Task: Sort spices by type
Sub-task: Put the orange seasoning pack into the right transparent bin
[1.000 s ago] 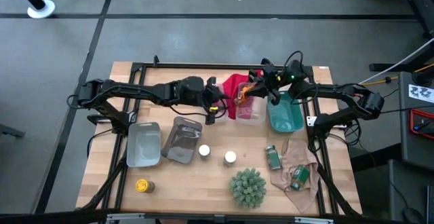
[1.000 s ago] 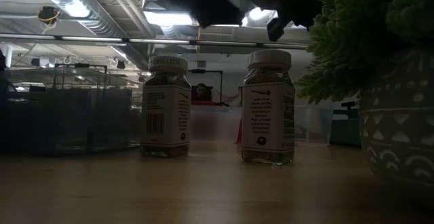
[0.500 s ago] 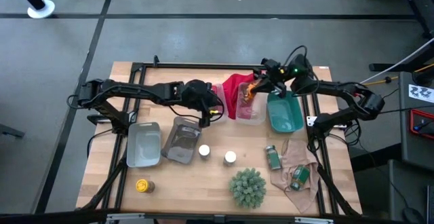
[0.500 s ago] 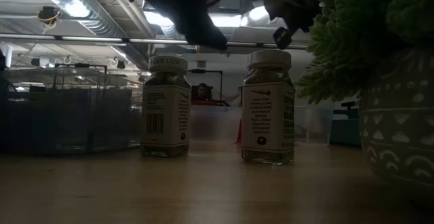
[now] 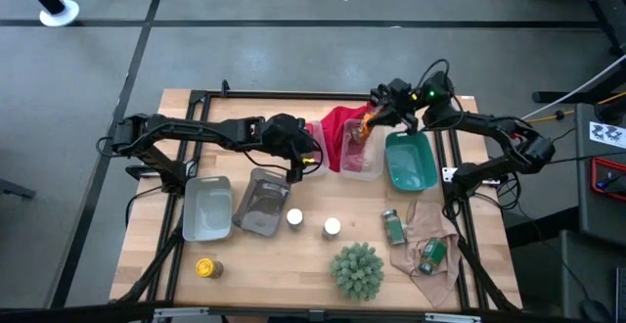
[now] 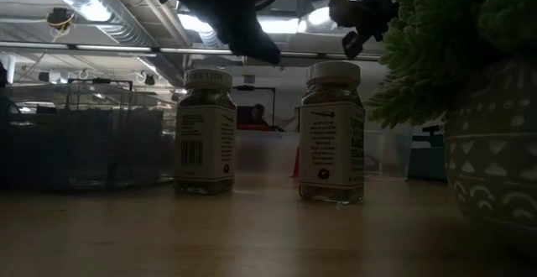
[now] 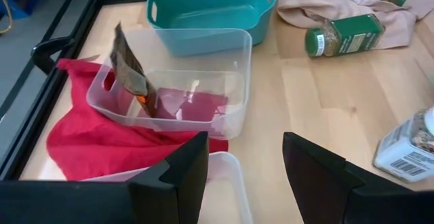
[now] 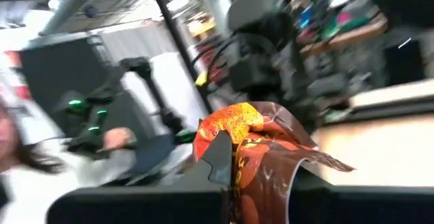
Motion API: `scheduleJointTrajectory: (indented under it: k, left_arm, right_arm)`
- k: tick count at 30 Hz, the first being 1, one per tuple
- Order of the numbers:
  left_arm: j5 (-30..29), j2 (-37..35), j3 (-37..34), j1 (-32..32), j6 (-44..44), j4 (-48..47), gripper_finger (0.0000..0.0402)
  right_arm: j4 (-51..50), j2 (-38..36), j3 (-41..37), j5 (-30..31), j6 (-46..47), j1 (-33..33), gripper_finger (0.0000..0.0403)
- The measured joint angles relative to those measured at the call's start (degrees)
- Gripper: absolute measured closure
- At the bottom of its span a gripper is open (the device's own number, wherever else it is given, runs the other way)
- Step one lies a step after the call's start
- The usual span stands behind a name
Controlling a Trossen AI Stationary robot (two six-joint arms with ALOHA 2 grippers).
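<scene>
From the left of the wooden desk [image 5: 293,264] I count one yellow-capped round jar [image 5: 206,267] near the front edge, two grey plastic bins [image 5: 207,208], two white-topped round jars [image 5: 294,217] side by side, two clear plastic tubs by the red cloth [image 5: 335,124], one teal plastic bin [image 5: 411,162], and two green-labelled jars [image 5: 394,229] at the right, one of them lying on a beige cloth [image 5: 423,233]. One spiky green ball plant [image 5: 357,270] sits at six o'clock.

My left pincer [image 5: 311,161] hangs released at about nine o'clock of the right clear tub, fingers apart.

My right pincer [image 5: 370,120] is clenched on a brown-and-orange crinkled spice pouch [image 5: 361,133], which is high above the right clear tub at twelve o'clock of the desk.

Open boards run between the white-topped jars and the front edge; the right side is crowded by cloth and jars.
</scene>
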Motion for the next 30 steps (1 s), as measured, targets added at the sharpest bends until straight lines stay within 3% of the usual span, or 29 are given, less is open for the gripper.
scheduleJointTrajectory:
  k: [3,6,13,15,18,24,27,30]
  left_arm:
    - [0.0,0.0,0.0,0.7,0.0,0.0,0.0224]
    - [0.0,0.0,0.0,1.6,-0.5,0.0,0.0224]
    - [0.0,0.0,0.0,3.4,-0.7,-1.1,0.0224]
    - [0.0,0.0,0.0,3.7,-0.7,-2.2,0.0224]
    - [0.0,0.0,0.0,4.1,-0.7,-3.6,0.0224]
    - [0.0,0.0,0.0,4.1,-1.3,-4.3,0.0224]
    - [0.0,0.0,0.0,4.1,-1.5,-4.3,0.0224]
    - [0.0,0.0,0.0,4.1,-2.0,-4.3,0.0224]
  right_arm:
    - [-3.9,0.0,2.2,4.9,-5.8,-1.2,0.0382]
    - [-16.2,0.0,5.7,11.1,-14.9,-2.2,0.0382]
    - [-67.1,0.0,20.4,39.1,-46.4,-2.8,0.0380]
    - [-77.1,0.0,24.4,41.1,-52.0,-2.0,0.0374]
    - [-84.8,-0.4,28.1,40.8,-53.5,0.7,0.0376]
    - [-89.9,-2.4,28.8,45.6,-53.8,10.1,0.0383]
    - [-94.0,-2.7,28.7,52.4,-53.6,15.1,0.0376]
    - [-99.2,-2.6,28.7,63.8,-51.5,19.4,0.0372]
